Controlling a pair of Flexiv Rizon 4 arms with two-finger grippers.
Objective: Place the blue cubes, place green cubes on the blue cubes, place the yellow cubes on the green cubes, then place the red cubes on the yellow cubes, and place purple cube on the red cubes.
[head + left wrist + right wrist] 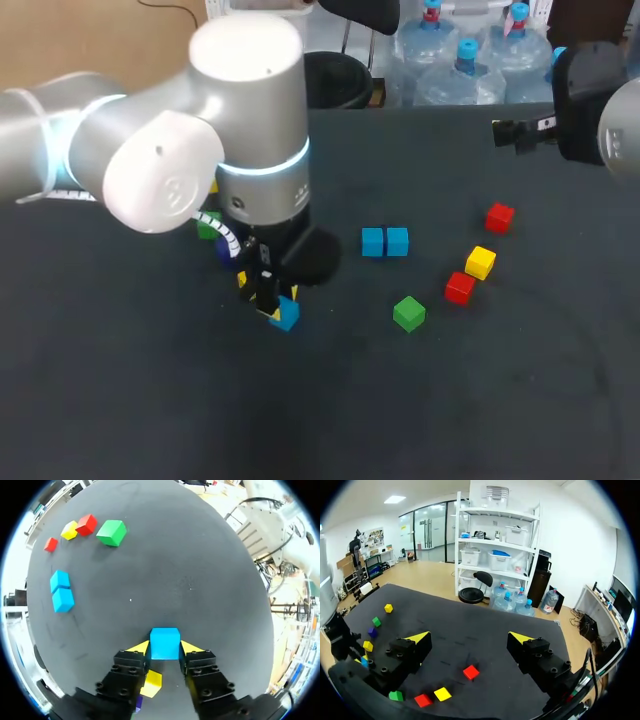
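Left claw (165,649) pinching a blue cube (165,639) on the bench (480,400), right claw (470,639) spread wide above it, two blue cubes (373,242) touching side by side near the middle

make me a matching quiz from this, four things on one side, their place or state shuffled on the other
1 single blue cube
2 blue cube pair
3 green cube
4 right gripper

a open, holding nothing
b between the fingers of the left gripper
c side by side, touching each other
d ungripped, apart from every other cube

Pairs: 1-b, 2-c, 3-d, 4-a
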